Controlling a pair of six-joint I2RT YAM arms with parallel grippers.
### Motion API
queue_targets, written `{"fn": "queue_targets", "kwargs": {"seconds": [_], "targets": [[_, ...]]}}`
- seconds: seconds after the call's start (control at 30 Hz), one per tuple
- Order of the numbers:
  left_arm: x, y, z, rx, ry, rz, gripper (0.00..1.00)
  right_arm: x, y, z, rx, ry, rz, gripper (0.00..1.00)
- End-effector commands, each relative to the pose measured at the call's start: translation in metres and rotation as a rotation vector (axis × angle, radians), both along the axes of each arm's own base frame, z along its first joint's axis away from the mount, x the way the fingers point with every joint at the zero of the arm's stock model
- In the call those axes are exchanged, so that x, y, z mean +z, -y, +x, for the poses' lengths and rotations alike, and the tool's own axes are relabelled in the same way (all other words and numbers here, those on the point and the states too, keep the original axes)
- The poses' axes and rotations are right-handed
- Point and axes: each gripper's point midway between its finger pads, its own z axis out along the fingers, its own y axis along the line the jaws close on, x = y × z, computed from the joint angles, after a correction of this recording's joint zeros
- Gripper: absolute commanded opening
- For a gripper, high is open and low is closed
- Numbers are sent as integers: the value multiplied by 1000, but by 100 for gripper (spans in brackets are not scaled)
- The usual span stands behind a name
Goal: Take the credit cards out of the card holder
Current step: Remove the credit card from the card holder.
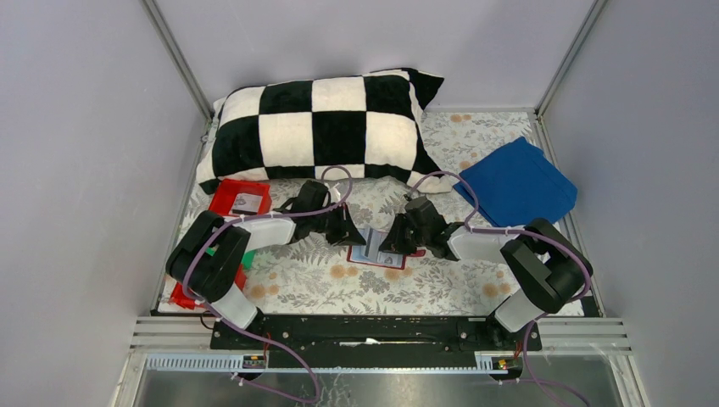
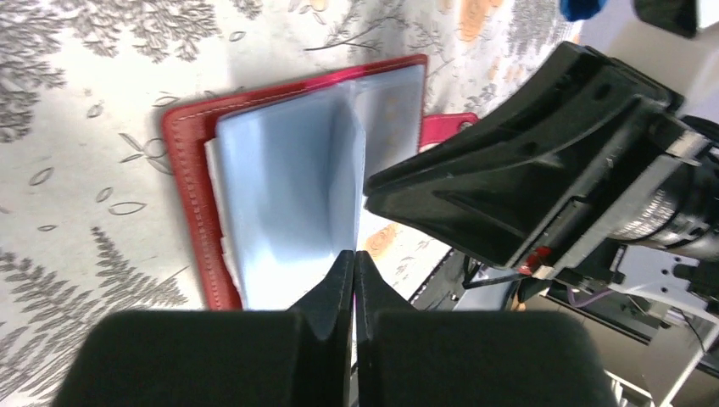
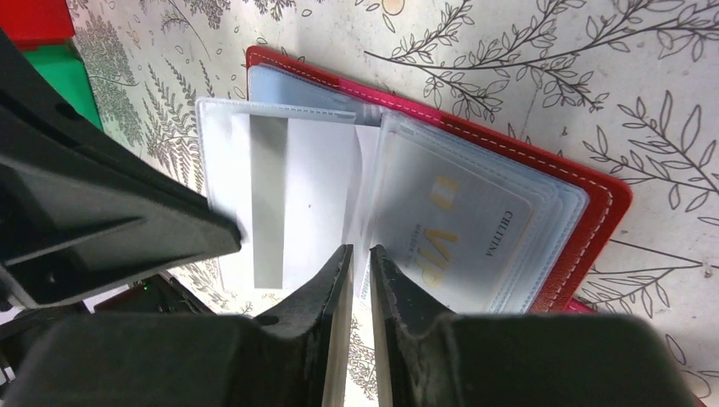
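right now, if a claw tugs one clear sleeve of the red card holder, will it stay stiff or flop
Probably floppy: the clear sleeves curve and fan apart rather than lying flat. The card holder looks thin and light, so a tug may drag the whole booklet unless it is pinned. The glossy plastic could slip from a pinch.

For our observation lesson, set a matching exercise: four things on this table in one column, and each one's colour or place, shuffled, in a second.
1 pillow
2 folded cloth
3 card holder
4 tray

A blue, far right
B red, open, mid-table
C black-and-white checks
D red, left, beside the pillow

Pairs: 1-C, 2-A, 3-B, 4-D
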Motion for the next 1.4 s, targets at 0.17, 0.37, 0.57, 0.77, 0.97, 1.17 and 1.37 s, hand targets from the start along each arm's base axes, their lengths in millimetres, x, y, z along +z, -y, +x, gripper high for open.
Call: {"fn": "queue_targets", "kwargs": {"seconds": [0.17, 0.37, 0.57, 0.77, 0.97, 1.17, 1.37], "targets": [[-15, -25, 23, 86, 49, 199, 0, -1, 13, -1, -10, 23, -37, 20], [-25, -37, 23, 123, 28, 256, 8, -5, 18, -5, -2, 13, -51, 20], [-7, -56, 36, 199, 107, 353, 26, 17, 12, 4, 6, 61, -26, 20], [30, -38, 38, 173, 197, 293, 28, 43, -5, 16, 8, 98, 50, 24], [33, 0, 25, 55, 148, 130, 28, 42, -26, 18, 21, 52, 145, 28], [-8, -4, 17, 47, 64, 177, 26, 15, -20, 13, -16, -12, 116, 35], [-42, -14, 8, 70, -8, 240, 25, -10, -3, 5, -78, -55, 58, 39]]}}
